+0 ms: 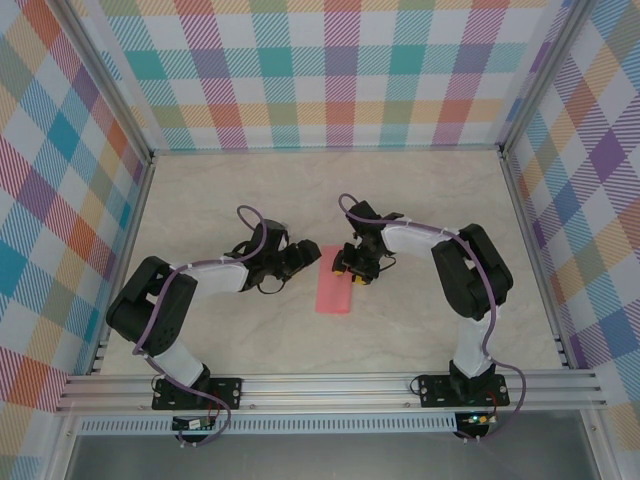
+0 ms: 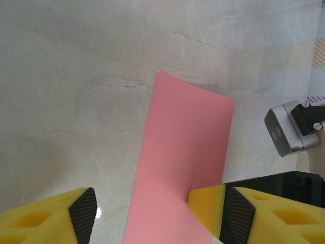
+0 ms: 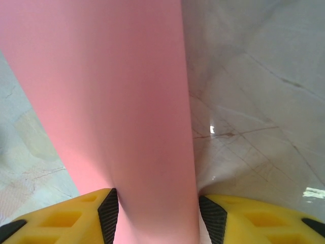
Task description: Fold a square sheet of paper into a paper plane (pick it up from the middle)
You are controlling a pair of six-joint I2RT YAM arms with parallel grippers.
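LIGHTING / PICTURE QUALITY
- Light: bright, even, from overhead; table (image 1: 250, 200) pale, arm shadows faint and soft.
- Glare: small white glints on marble in both wrist views.
- Shadow: soft grey band past far edge of square sheet of paper (image 2: 183, 152).
- Focus: sheet in right wrist view very close, blurred, edges smeared.
- Distortion: plaid walls (image 1: 60, 200) splay outward at top view's sides.

matt paper sheet (image 2: 183, 152), glossy marbled table (image 2: 76, 76)

Square sheet of paper (image 3: 127, 101): blurred in right wrist view, cut by top and bottom edges. Right gripper (image 3: 158, 216) does not pinch it: fingers apart. Left wrist view: sheet cut by bottom edge, right gripper finger hides part.
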